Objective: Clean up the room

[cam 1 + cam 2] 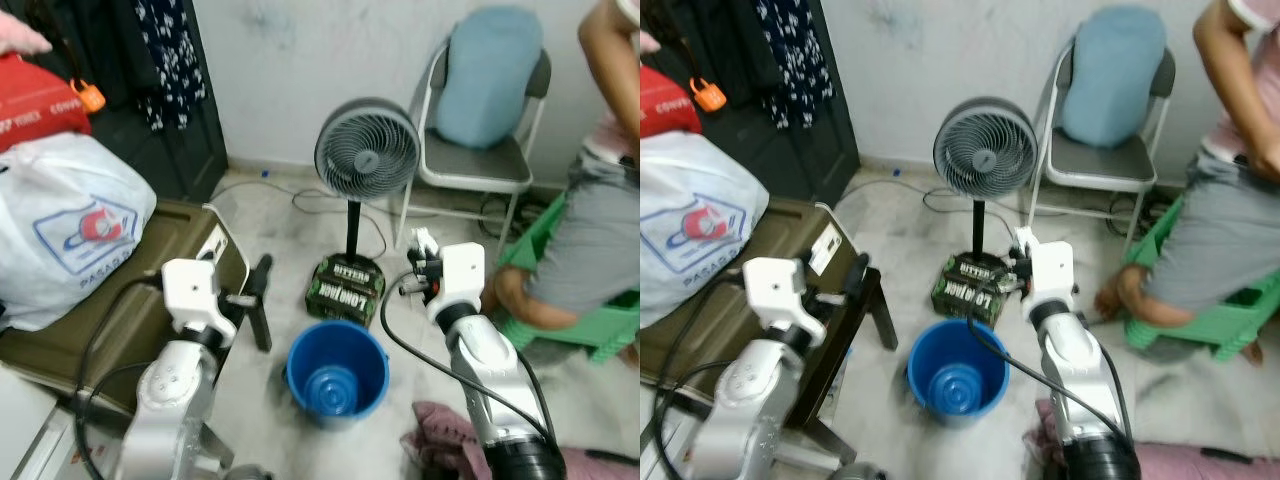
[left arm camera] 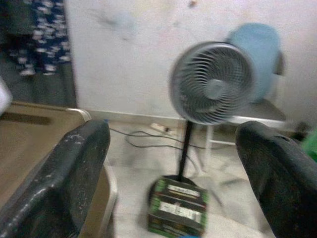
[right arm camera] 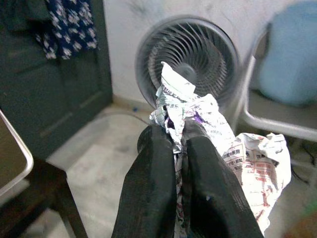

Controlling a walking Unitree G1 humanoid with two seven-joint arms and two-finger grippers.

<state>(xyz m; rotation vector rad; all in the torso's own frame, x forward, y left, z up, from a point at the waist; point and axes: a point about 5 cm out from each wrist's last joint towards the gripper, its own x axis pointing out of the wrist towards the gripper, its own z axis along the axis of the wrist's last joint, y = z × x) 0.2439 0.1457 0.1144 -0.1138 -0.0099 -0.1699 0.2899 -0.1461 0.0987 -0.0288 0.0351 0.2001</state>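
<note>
My right gripper [image 3: 176, 136] is shut on a crumpled sheet of printed paper [image 3: 198, 116], held up in front of the fan. In the left eye view that gripper [image 1: 424, 258] hovers above the floor, to the right of and a little beyond a blue bucket [image 1: 337, 375]. The bucket stands open on the floor between my arms. My left gripper [image 2: 171, 148] is open with nothing between its fingers [image 2: 59, 188], and it sits by the corner of the olive table [image 1: 130, 310].
A standing fan [image 1: 367, 150] and a green box [image 1: 345, 288] at its foot are just beyond the bucket. A folding chair [image 1: 480, 165] holds a blue cushion. A person [image 1: 590, 220] crouches at right by a green stool [image 1: 600, 325]. Bags [image 1: 70, 230] crowd the table; pink cloth [image 1: 440, 440] lies on the floor.
</note>
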